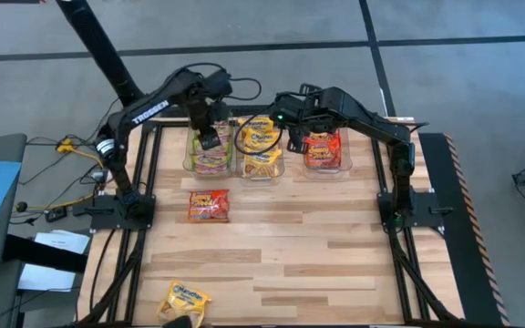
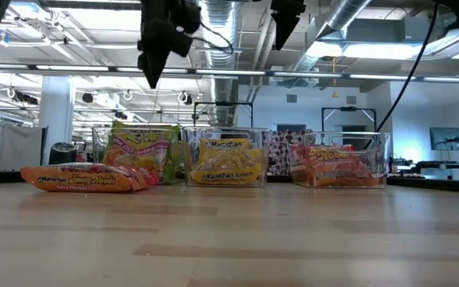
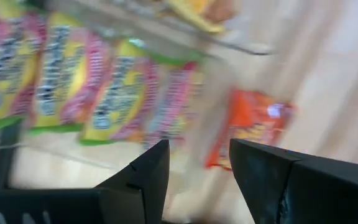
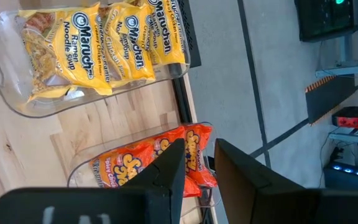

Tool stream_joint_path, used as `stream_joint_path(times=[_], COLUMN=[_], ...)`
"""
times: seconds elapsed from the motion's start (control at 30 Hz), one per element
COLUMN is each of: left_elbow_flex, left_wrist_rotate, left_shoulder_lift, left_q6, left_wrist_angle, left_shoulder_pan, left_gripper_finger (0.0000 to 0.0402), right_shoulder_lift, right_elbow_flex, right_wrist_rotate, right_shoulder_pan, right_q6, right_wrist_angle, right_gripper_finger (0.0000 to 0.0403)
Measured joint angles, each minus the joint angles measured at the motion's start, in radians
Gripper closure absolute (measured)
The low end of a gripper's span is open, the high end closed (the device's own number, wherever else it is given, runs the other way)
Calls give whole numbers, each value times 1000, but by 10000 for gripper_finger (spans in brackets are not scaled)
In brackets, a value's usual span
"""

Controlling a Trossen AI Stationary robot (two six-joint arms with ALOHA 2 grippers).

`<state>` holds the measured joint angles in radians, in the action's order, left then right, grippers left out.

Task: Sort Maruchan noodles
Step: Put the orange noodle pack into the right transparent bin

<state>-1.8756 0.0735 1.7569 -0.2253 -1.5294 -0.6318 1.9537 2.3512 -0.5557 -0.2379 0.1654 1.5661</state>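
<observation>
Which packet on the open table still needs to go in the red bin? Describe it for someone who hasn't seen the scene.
Start at the row of three clear bins along the table's far edge. On bare wood in front of the left one lies a single red-orange packet, flat. It is the only red-orange one outside a bin; the other loose packet, at the near edge, is yellow.

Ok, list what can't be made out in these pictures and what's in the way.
- Green-and-pink packets, left wrist view: print unreadable, blurred.
- Left bin, high view: part of its contents covered by the left claw.
- Yellow packet at the near table edge, high view: its lower part is hidden by something dark at the picture's bottom edge.
- Red-orange bin, right wrist view: packets partly behind the right claw, which is open and empty.
</observation>
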Motion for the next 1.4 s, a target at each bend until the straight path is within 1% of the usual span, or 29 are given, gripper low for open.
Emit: stream_joint_path(times=[0.1, 0.2, 0.4, 0.57, 0.73, 0.8, 0.9, 0.97, 1.13, 1.23, 1.4], left_elbow_flex=[0, 0, 0, 0, -1, -1, -1, -1, 0, 13, 56], left_wrist_rotate=[81, 128, 131, 132, 111, 141, 222, 245, 208, 200, 97], left_shoulder_lift=[-49, -110, -227, -306, -352, -363, -370, -369, -365, -367, -403], left_q6=[14, 29, 130, 197, 334, 360, 383, 411, 453, 443, 403], left_wrist_angle=[-11, -2, 23, -29, -42, -42, -42, -42, -42, -41, -40], left_shoulder_pan=[28, 60, 117, 174, 221, 243, 282, 313, 384, 423, 475], left_gripper_finger=[247, 247, 247, 247, 247, 247, 245, 239, 224, 225, 232], right_shoulder_lift=[0, 0, 0, 0, 0, 0, 0, 0, 0, 0, -12], right_elbow_flex=[0, 0, 0, 0, 0, 0, 0, 0, 0, 0, 0], right_wrist_rotate=[28, 35, 36, 36, 37, 36, 39, 66, 212, 222, 223], right_shoulder_pan=[0, 0, 1, 10, 9, 9, 9, 8, 12, 29, 66], right_q6=[-13, -34, -65, -64, -63, -64, -86, -95, -107, -114, -127], right_wrist_angle=[1, 4, 5, 5, 5, 5, 5, 5, 5, 5, 5], right_gripper_finger=[291, 291, 291, 291, 291, 291, 291, 291, 291, 291, 291])
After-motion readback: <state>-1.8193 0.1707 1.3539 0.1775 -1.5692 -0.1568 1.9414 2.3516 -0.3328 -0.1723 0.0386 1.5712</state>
